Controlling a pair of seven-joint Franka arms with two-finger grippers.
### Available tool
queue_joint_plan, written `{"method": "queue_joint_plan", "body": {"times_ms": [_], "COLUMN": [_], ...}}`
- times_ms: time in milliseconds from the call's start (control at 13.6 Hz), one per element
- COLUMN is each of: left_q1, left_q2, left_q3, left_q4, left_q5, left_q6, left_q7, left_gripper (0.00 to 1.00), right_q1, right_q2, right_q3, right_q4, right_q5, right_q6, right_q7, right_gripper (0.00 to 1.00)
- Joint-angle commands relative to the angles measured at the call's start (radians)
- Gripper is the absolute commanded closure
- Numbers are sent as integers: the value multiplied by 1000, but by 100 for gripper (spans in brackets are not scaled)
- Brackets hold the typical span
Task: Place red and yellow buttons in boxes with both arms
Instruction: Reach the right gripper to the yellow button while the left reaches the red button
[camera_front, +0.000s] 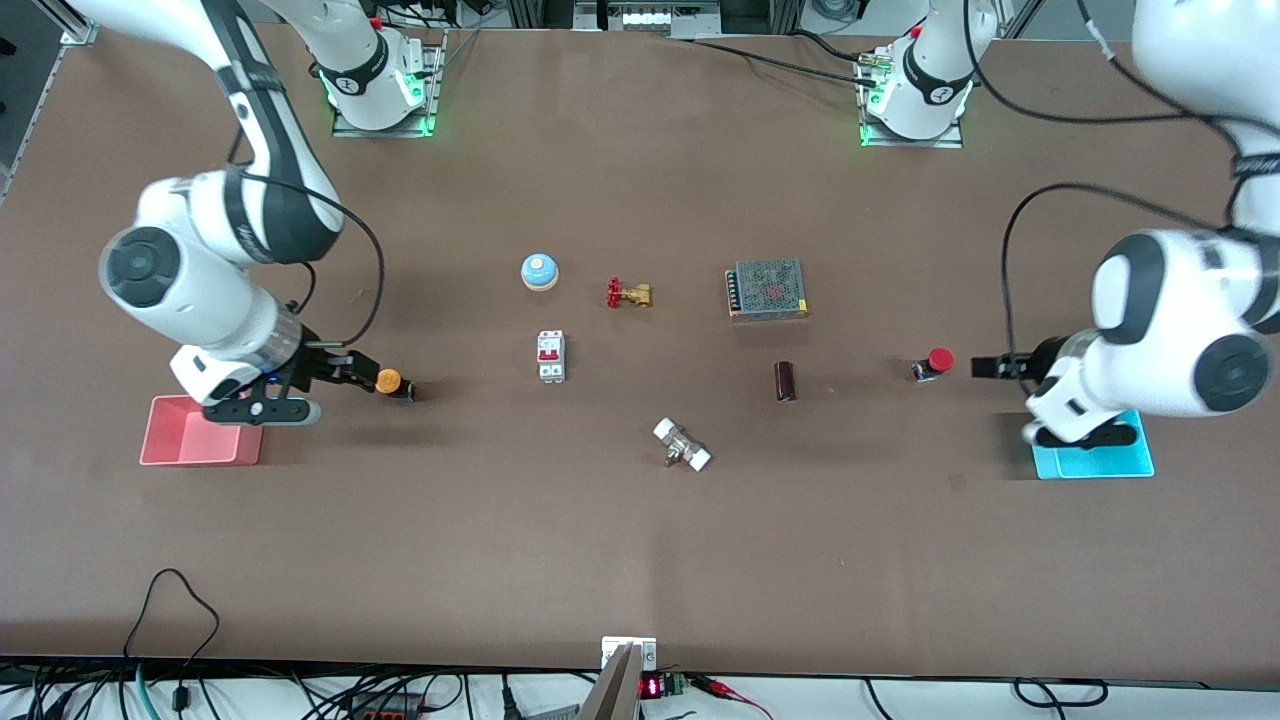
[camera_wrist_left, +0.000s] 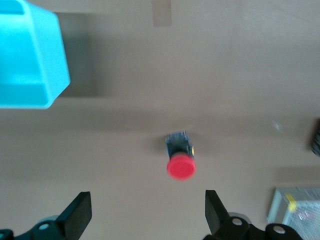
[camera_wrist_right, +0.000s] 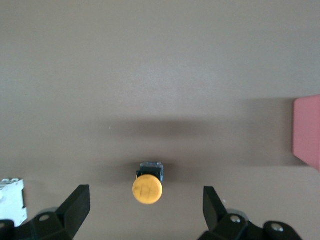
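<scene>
The yellow button (camera_front: 389, 381) lies on the table beside the pink box (camera_front: 200, 432), toward the middle. My right gripper (camera_front: 358, 372) is open, raised, just short of the button; in the right wrist view the yellow cap (camera_wrist_right: 147, 189) sits between the spread fingers (camera_wrist_right: 77, 207), with the pink box (camera_wrist_right: 307, 134) at the edge. The red button (camera_front: 935, 363) lies near the cyan box (camera_front: 1095, 460). My left gripper (camera_front: 978, 366) is open beside it. In the left wrist view the red button (camera_wrist_left: 180, 164) is just ahead of the open fingers (camera_wrist_left: 215, 212), with the cyan box (camera_wrist_left: 27, 60) farther off.
In the table's middle are a blue-and-white bell (camera_front: 539, 271), a brass valve (camera_front: 629, 293), a metal power supply (camera_front: 767, 289), a white breaker (camera_front: 551, 356), a dark cylinder (camera_front: 785, 381) and a white fitting (camera_front: 682, 445).
</scene>
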Motion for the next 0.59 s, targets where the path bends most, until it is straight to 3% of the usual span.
{"method": "queue_joint_plan", "body": {"times_ms": [0,221,515], "left_q1": [-3,-3,-20], "left_q2": [-8,44,44], "left_q3": [-2,-2,-6], "left_q4": [-77,-79,-138], "left_q5": [-1,-81,-84], "left_q6": [84,124,182], "left_q7": [-13,-13,-15], "left_gripper": [0,0,0], "right_q1": [10,39,58], "right_q2": [22,75,108], "right_q3": [0,-8,-8], "right_q4": [-25,-25,-35], "right_q5": [5,6,3], "right_q6": [94,152,160], "right_q7": [19,17,16], "right_gripper": [0,0,0]}}
